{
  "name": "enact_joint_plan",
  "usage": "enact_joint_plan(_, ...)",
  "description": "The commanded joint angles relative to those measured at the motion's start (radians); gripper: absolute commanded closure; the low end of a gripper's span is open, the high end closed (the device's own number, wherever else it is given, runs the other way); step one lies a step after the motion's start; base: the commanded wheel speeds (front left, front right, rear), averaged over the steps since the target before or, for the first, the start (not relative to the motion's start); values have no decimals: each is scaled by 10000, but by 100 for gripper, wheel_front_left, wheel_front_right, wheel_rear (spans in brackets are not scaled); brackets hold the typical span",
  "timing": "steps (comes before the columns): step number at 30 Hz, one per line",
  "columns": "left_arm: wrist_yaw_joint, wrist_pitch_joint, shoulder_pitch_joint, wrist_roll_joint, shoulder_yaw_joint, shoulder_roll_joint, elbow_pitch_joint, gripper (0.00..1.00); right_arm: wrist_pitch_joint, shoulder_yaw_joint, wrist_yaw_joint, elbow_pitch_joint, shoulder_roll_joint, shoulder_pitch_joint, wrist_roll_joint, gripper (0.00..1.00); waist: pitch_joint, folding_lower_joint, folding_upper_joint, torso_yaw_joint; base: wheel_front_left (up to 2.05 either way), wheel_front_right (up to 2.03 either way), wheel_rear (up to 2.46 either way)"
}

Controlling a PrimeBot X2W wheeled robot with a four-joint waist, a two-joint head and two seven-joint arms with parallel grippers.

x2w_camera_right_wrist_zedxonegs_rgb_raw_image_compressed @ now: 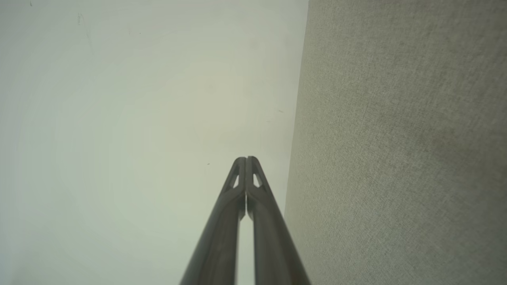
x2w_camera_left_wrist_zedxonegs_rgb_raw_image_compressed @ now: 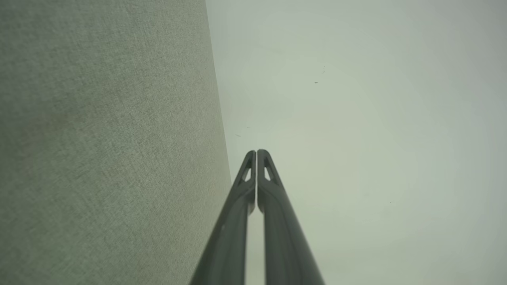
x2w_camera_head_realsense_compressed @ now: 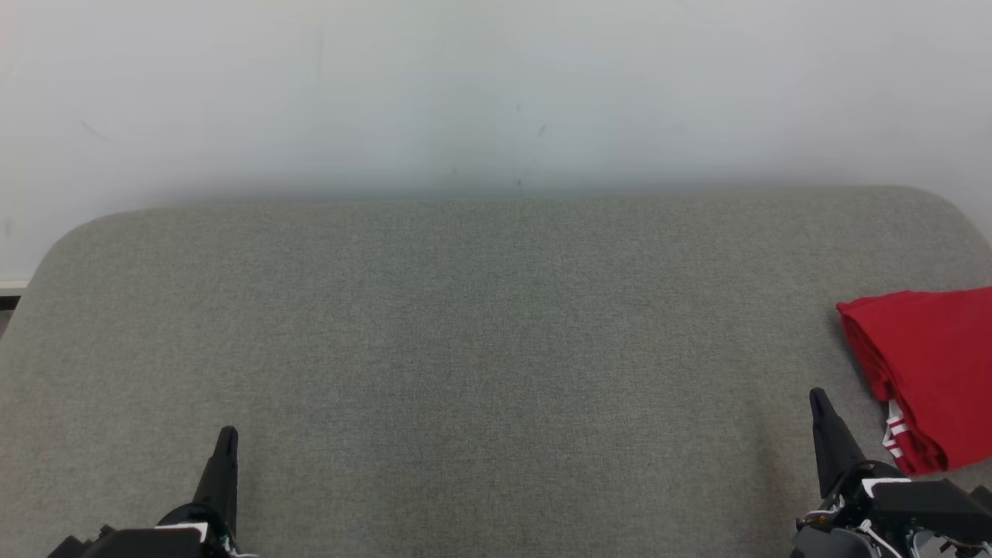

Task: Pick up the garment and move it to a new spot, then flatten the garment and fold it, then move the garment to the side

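1. The red garment (x2w_camera_head_realsense_compressed: 930, 364) lies folded at the right edge of the head view, on the grey fabric-covered tabletop (x2w_camera_head_realsense_compressed: 496, 349). Part of it runs out of the frame on the right.
2. A few short white stripes (x2w_camera_head_realsense_compressed: 895, 434) show at the garment's lower left corner.
3. The left tool (x2w_camera_head_realsense_compressed: 227, 438) sits at the lower left of the head view, pointing up the frame, well apart from the garment. In the left wrist view its two dark fingers (x2w_camera_left_wrist_zedxonegs_rgb_raw_image_compressed: 273, 206) are pressed together at the tips, with nothing between them.
4. The right tool (x2w_camera_head_realsense_compressed: 818, 399) sits at the lower right of the head view, just beside the garment's lower left corner; I cannot tell whether it touches the cloth. In the right wrist view its fingers (x2w_camera_right_wrist_zedxonegs_rgb_raw_image_compressed: 222, 221) meet at the tips and hold nothing.
5. The rest of the tabletop, from the centre to the left of the head view, is plain grey weave with rounded far corners.
6. A pale surface (x2w_camera_head_realsense_compressed: 496, 93) with a few small dark specks fills the top of the head view, beyond the tabletop's far edge.
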Motion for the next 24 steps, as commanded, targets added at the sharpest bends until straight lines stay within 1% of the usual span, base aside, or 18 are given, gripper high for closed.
enact_joint_plan(1,-30,0,-94,-47,1,45,-34,100,30,-15,-21,-20,20,-51,14,100,0,0,-1,0,0,0,0)
enact_joint_plan(24,-30,-1,-93,-48,0,45,-36,100,29,-13,-21,-20,20,-50,15,100,0,0,-1,0,0,0,0)
